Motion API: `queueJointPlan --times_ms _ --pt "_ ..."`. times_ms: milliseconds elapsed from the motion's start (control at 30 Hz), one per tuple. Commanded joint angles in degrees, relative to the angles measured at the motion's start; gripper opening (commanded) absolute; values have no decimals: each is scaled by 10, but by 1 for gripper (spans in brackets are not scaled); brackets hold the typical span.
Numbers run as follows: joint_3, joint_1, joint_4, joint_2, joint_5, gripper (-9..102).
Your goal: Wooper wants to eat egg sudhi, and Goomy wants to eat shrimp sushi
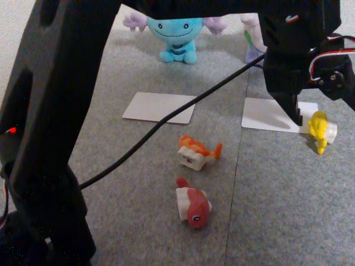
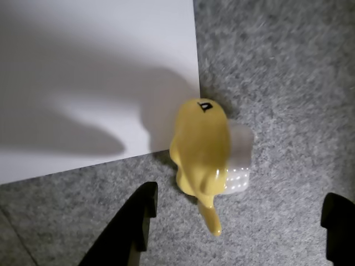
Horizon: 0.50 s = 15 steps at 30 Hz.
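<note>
On the grey carpet at the right of my fixed view, the little toy sushi with the bright yellow egg top on a white rice block lies at the corner of a flat white card. My black claw hangs just above that card, close to the yellow piece. In my wrist view the yellow piece sits between the two black fingers, and the claw is spread wide and touches nothing.

The toy sushi with the orange and white striped shrimp top lies in the middle of the carpet. A red-topped toy sushi lies nearer to me. Another white card lies in front of the round light blue plush with a big smile. The pale pink plush peeks out behind the arm. A black cable runs across the carpet.
</note>
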Motion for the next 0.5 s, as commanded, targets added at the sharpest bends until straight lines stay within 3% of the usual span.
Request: queueJointPlan --times_ms 0,467 --pt "-24 -4 0 4 18 35" --pt "-28 -3 3 -12 25 35"
